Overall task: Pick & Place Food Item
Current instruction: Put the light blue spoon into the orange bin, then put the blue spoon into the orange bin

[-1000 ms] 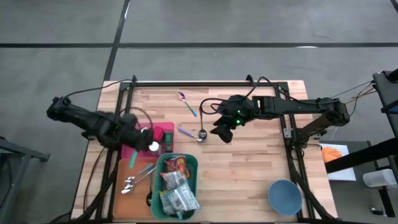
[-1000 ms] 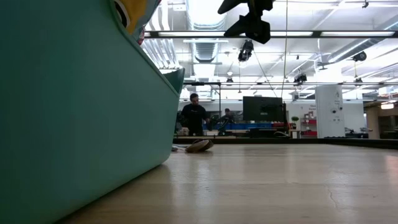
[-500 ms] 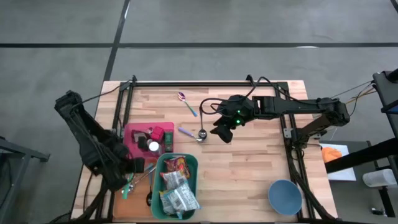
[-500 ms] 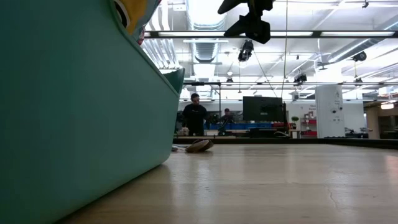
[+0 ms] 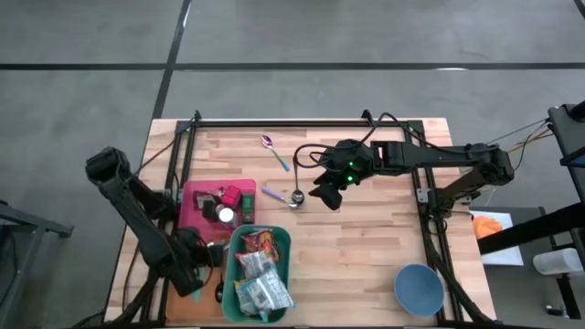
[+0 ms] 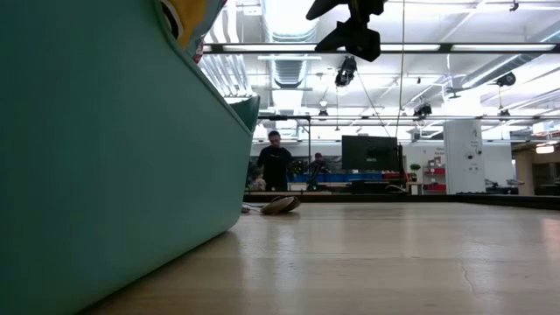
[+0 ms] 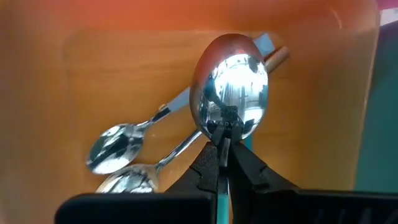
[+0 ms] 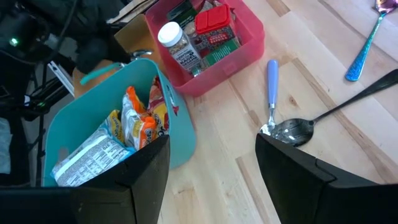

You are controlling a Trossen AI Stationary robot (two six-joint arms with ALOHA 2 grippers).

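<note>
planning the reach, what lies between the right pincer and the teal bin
In the right wrist view, only bare table lies between right pincer and teal bin.

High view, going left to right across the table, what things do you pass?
Pink bin → teal bin → right gripper → blue bowl.

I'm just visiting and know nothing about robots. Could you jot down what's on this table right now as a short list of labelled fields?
Table: wooden top
Left gripper: shut on a teal handle, over the spoons on the orange tray
Right gripper: open, empty, hanging above the table middle
Teal bin: holds snack packets
Pink bin: holds a white-capped jar
Blue bowl: near the table's corner
</note>
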